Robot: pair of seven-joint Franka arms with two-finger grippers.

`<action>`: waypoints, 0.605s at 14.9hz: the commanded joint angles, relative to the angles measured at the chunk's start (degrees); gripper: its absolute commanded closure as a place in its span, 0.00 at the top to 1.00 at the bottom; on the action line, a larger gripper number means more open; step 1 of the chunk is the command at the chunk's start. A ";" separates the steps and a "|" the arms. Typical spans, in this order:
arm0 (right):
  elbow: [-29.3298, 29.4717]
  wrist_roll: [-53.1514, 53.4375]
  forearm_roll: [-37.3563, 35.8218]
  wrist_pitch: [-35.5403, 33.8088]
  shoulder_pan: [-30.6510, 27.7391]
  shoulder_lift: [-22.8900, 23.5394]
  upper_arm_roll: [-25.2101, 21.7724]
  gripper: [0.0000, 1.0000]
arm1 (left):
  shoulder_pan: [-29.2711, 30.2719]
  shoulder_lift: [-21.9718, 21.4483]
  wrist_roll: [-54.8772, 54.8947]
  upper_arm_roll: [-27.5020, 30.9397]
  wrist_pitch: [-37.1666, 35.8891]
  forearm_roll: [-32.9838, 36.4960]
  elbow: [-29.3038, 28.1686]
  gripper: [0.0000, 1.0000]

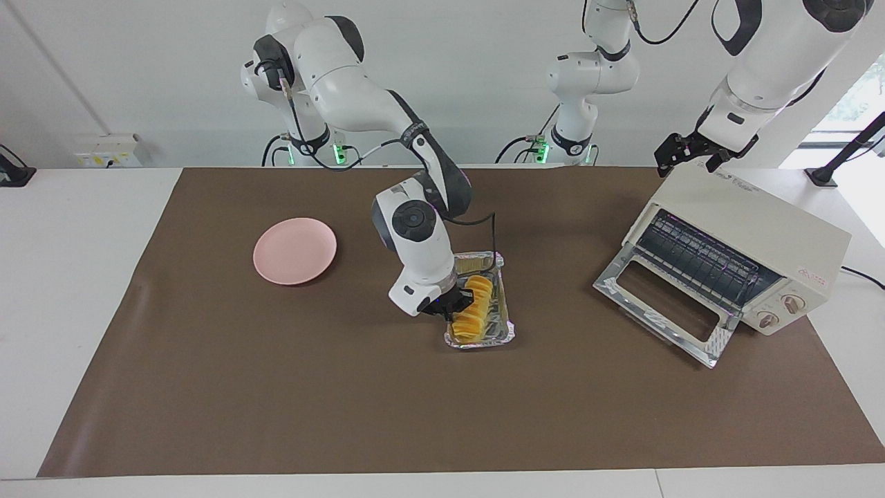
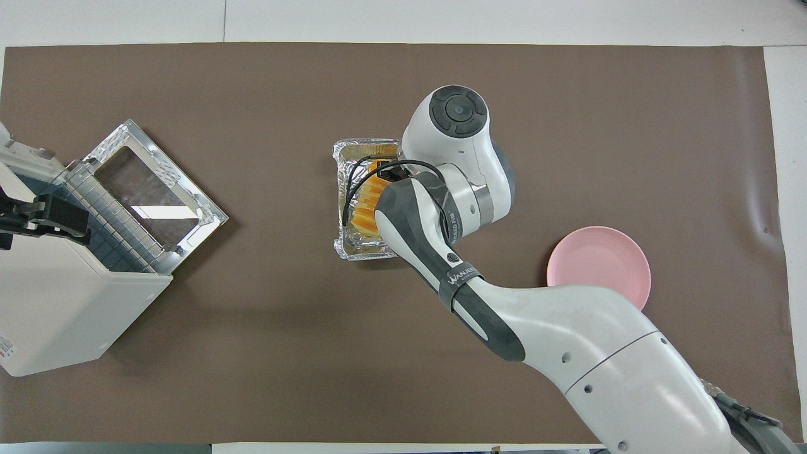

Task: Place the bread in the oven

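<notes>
The bread [image 1: 474, 306] lies in the foil tray [image 1: 507, 329] mid-table, its long axis running toward and away from the robots. The right gripper [image 1: 458, 303] is shut at its side. The left gripper [image 1: 681, 153] (finger state unclear) waits over the open-doored oven [image 1: 753, 228]. A pink plate [image 1: 294, 250] sits toward the right arm's end.

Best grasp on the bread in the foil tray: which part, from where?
Probably across the narrow width, mid-length, coming from above. The bread lies as a long ridged row inside the foil tray, whose walls block a side approach. The right gripper is at it; the left gripper waits over the oven.
</notes>
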 commanded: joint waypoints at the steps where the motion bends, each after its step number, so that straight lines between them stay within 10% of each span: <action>1: -2.24 2.33 1.41 0.82 0.76 -1.13 -0.01 1.00 | 0.46 -1.07 -0.10 -0.14 0.65 -0.73 -0.79 1.00; 9: 0.58 6.66 4.13 -5.95 -0.63 -4.37 -0.01 1.00 | 0.46 -1.07 -0.10 -0.14 0.65 -0.73 -0.79 1.00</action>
